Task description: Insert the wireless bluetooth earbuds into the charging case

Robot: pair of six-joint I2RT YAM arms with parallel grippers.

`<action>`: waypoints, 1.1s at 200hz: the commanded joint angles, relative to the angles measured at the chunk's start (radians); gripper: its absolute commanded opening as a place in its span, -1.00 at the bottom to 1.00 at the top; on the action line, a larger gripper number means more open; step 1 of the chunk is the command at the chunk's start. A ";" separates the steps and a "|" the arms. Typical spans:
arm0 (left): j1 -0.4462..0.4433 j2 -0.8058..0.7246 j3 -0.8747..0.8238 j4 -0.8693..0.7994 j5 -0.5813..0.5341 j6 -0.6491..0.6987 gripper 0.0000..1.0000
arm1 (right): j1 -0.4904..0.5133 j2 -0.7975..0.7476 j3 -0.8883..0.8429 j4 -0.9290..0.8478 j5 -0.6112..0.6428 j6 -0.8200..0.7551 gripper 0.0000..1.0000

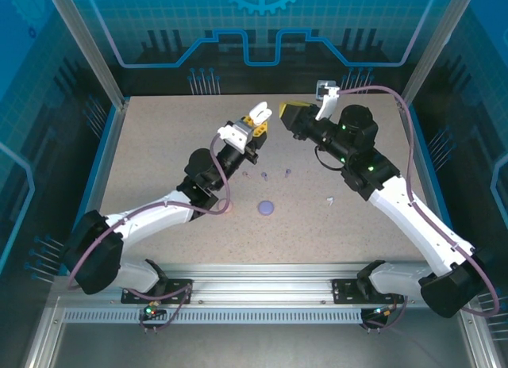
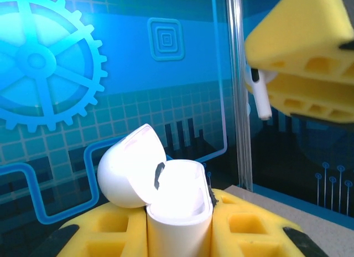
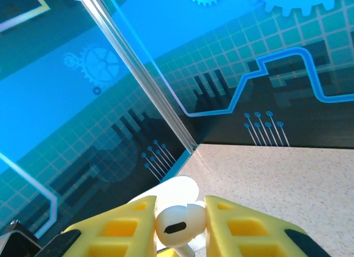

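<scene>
My left gripper (image 1: 255,124) is shut on a white charging case (image 2: 180,210), held upright between its yellow pads with the lid (image 2: 130,168) hinged open to the left. My right gripper (image 1: 290,114) hangs close to the case's upper right, shut on a white earbud (image 3: 178,226). The bud's stem (image 2: 261,99) points down from the yellow pads (image 2: 301,41), above and right of the case mouth and apart from it. In the right wrist view the case lid (image 3: 178,188) shows just beyond the held bud. Both grippers are raised over the back middle of the table.
Two small purple earbuds (image 1: 264,175) and a pink one lie in a row on the speckled table (image 1: 159,146) below the grippers. A round purple case (image 1: 267,207) sits nearer the front, and a white earbud (image 1: 330,200) lies to its right. Glass walls (image 1: 254,35) enclose the back and sides.
</scene>
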 commanded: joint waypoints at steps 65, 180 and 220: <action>-0.014 0.039 0.077 0.051 -0.016 -0.042 -1.00 | 0.077 0.039 -0.028 0.191 0.014 0.052 -0.49; -0.028 0.040 0.093 0.033 0.000 -0.029 -1.00 | 0.089 0.099 -0.031 0.226 0.001 0.081 -0.52; -0.029 0.036 0.093 0.035 0.003 -0.026 -1.00 | 0.089 0.098 -0.044 0.208 0.008 0.066 -0.53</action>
